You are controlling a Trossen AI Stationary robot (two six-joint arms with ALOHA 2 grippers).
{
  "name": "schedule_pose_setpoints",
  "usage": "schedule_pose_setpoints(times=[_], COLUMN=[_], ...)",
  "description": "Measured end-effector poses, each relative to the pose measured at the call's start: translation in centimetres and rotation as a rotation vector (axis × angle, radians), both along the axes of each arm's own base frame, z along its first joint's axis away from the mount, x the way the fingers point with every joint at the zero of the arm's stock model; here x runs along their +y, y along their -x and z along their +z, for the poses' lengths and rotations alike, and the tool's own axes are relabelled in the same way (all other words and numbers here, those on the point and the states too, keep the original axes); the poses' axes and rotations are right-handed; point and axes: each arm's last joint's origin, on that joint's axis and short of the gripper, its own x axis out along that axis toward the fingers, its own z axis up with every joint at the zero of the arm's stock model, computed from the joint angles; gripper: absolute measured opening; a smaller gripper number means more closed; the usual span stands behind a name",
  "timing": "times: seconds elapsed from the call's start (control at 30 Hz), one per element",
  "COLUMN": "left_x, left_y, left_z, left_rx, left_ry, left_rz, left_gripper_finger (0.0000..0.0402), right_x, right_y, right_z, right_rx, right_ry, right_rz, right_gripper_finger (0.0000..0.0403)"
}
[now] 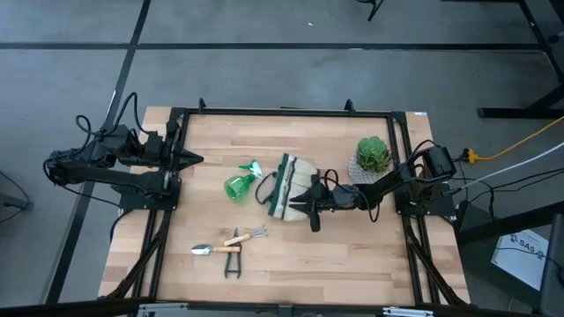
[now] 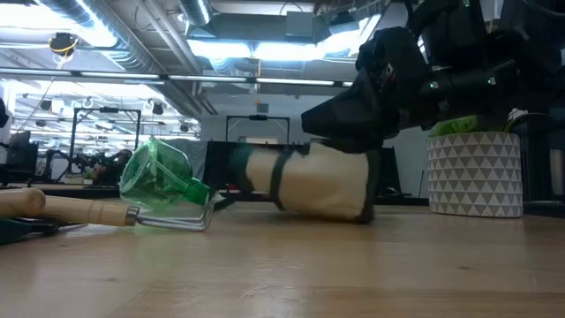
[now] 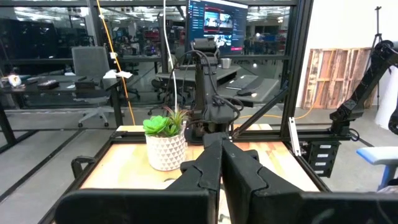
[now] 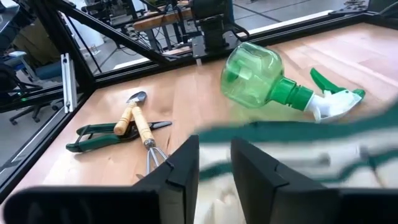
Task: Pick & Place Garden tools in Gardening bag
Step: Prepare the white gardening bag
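Your right gripper [image 1: 302,204] is down at the gardening bag [image 1: 286,187], fingers [image 4: 186,168] a little apart w/ a narrow gap, beige cloth and green trim blurred right beyond the tips. Can't tell if any fabric is caught between them; looks like they're at the bag's edge, prob. working the mouth or rim, since the bag lies on its side and needs an opening you can drop tools into. In the low view the bag is blurred, still moving, w/ the dark gripper's fingers in the air above it.

Left gripper [image 1: 196,159] is parked at the table's left edge, fingers [image 3: 205,171] pressed together, holding nothing.

Tools, none in the bag yet: spray bottle [image 1: 240,182] on its side just beside the bag's left, nozzle toward the bag. Trowel [image 1: 214,249], hand rake [image 1: 247,236] and pruning shears [image 1: 232,261] sit in a loose cluster nearer the front edge, trowel lying over the shears, rake touching or nearly so.

In the way: potted plant [image 1: 373,157] stands just beside your right arm's forearm, so swing wide. Bottle's nozzle crowds the bag's left side; a bag on its side may spill whatever goes in, I'd say.
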Motion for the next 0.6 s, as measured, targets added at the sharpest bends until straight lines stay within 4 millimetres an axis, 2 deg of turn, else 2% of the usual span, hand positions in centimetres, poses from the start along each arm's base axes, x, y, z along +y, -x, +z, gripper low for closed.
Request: schedule_pose_setpoints(times=[0.6], left_x=[0.00], left_y=[-0.01], left_z=[0.00], left_rx=[0.000], left_ry=[0.000], left_rz=[0.000], left_gripper_finger=[0.0006], right_x=[0.57], right_y=[0.06], right_z=[0.05], right_rx=[0.001], right_ry=[-0.022], right_rz=[0.199], right_gripper_finger=[0.0097])
